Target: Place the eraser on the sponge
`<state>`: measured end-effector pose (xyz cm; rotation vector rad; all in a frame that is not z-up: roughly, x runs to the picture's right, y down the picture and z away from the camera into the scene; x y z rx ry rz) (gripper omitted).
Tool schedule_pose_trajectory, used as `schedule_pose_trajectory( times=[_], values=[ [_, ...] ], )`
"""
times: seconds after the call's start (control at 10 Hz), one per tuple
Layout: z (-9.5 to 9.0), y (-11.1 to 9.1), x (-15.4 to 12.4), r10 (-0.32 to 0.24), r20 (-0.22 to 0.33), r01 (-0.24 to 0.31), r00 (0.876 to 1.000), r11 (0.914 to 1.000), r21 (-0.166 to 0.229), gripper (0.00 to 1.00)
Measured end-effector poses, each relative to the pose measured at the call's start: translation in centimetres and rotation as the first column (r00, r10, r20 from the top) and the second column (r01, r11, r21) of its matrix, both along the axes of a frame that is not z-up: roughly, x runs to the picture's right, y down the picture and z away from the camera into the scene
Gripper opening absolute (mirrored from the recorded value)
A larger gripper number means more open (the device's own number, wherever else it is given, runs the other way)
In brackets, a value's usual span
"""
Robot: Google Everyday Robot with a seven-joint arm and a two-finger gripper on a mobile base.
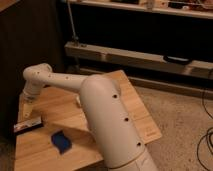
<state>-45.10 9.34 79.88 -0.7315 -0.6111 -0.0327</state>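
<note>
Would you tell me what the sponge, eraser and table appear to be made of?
Sponge: likely soft foam, matte deep blue. Eraser: probably plastic, black sides, white top. Table: pale wood, visible seam lines. Gripper hangs just above the eraser.

A light wooden tabletop (134, 107) with visible grain carries three things, one of them small, white and partly hidden behind the arm. A long narrow black block with a white top, the eraser (27, 125), lies flat by the left edge, its length pointing toward the middle. A small thick deep-blue soft sponge (61, 141) lies toward the front edge, to the right of the eraser and apart from it. The gripper (27, 109) hangs over the left edge, jaws apart, just behind the eraser.
</note>
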Motion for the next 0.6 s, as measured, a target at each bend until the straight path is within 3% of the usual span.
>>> schedule_pose_trajectory(
  times=[0.1, 0.3, 0.6],
  values=[
    [-1.1, 1.5, -0.4, -0.025, -0.035, 0.027, 0.999, 0.9989, 0.039, 0.8],
    [-2.8, 3.9, -1.4, -0.056, -0.071, 0.061, 0.996, 0.9954, 0.073, 0.8],
    [-3.5, 6.1, -2.0, -0.091, -0.015, 0.092, 0.996, 0.9921, 0.086, 0.8]
  ],
)
